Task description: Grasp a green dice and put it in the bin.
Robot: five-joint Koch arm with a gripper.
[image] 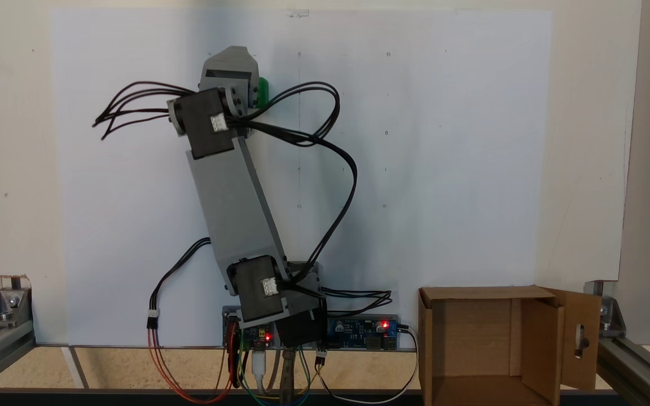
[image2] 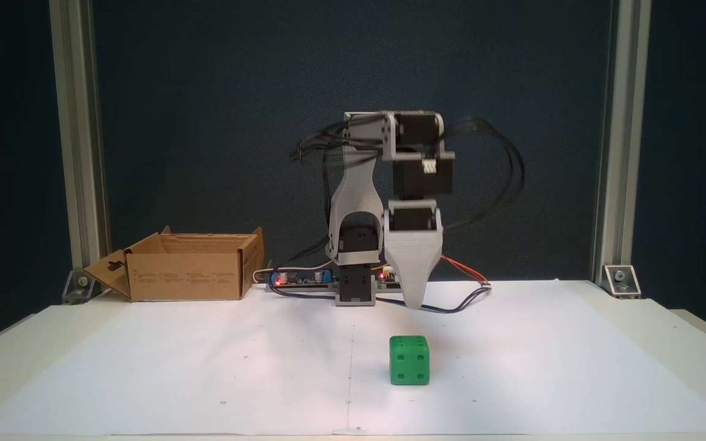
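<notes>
Fixed views show the pincer (image2: 413, 303) hanging above and just behind the green dice (image2: 409, 360), its jaw gap impossible to judge. Descending off-centre could knock the dice farther from the bin (image2: 187, 275).

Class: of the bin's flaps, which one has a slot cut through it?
The flap folded outward at the bin's right side in the view from above; it alone carries a keyhole-shaped slot, the others being plain.

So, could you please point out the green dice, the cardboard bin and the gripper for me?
green dice (image2: 409, 360): a fixed view, on its front face with pips.
cardboard bin (image2: 184, 276): a fixed view, on its front wall.
gripper (image2: 413, 301): a fixed view, at its grey tip above the paper.
</notes>
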